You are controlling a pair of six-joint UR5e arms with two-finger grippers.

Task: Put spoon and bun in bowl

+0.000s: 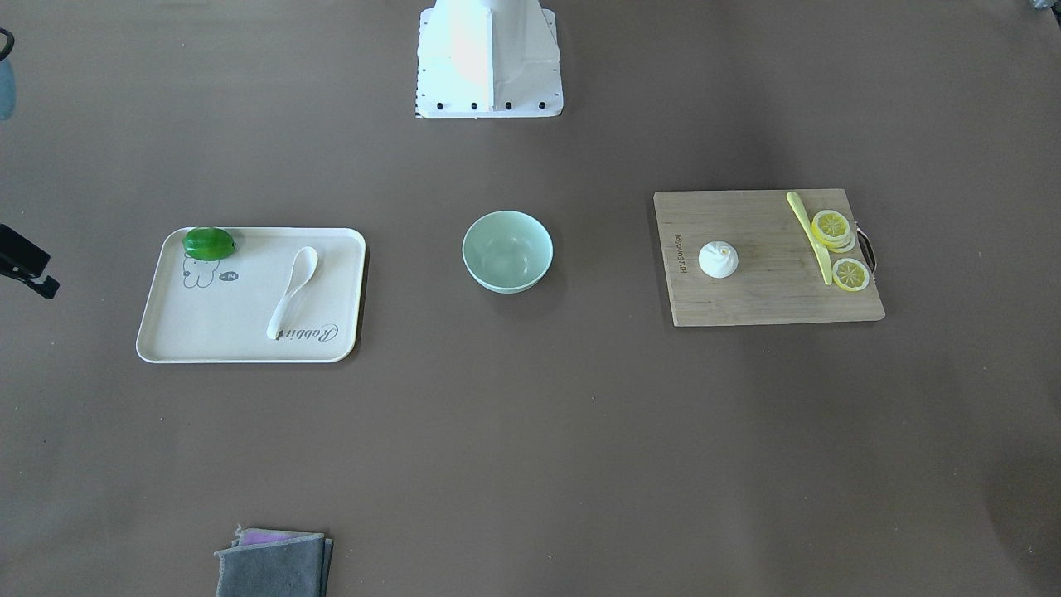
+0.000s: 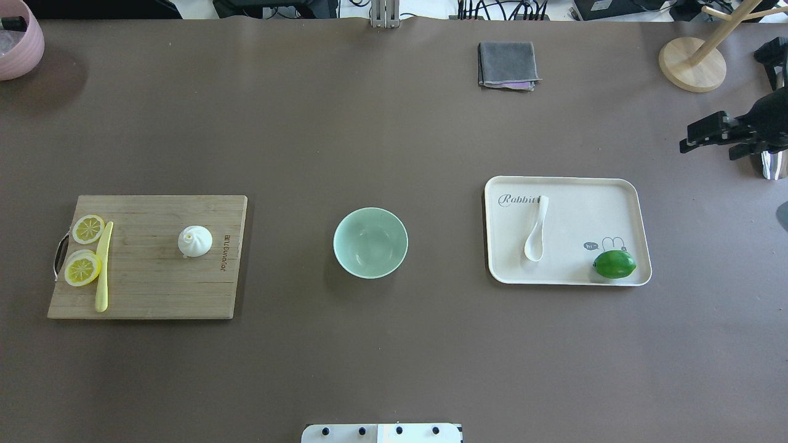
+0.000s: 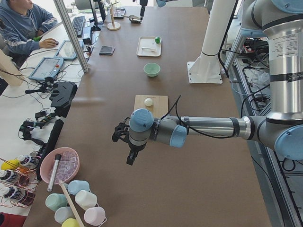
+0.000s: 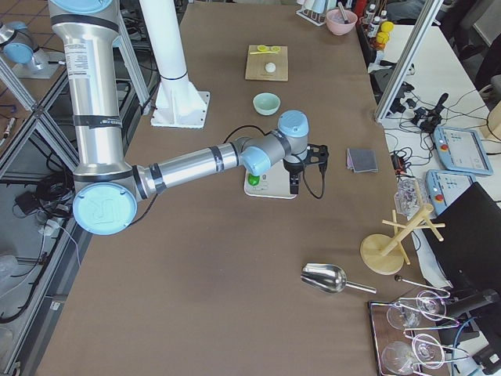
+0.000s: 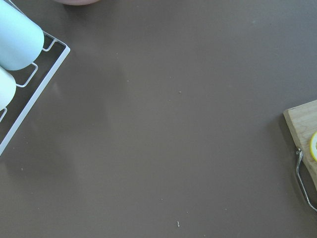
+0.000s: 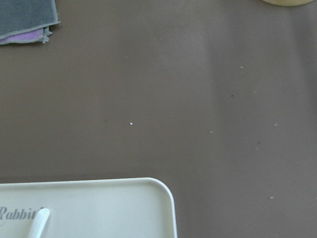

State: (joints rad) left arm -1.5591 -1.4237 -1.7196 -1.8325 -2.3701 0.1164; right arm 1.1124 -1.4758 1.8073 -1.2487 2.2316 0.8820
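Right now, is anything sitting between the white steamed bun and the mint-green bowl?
Nothing visible. The white pleated steamed bun lies on the wooden cutting board, and only bare brown table separates it from the pale mint-green bowl.

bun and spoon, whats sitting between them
The bowl, empty, stands between the cutting board carrying the bun and the tray carrying the spoon; the overhead exterior view shows it best.

Saw brown matte table (image 2: 394,123) under soft even light | noted white desk (image 3: 14,113) along its far edge, aluminium post (image 3: 72,35) between | glimpsed tiled floor (image 4: 23,9) behind.
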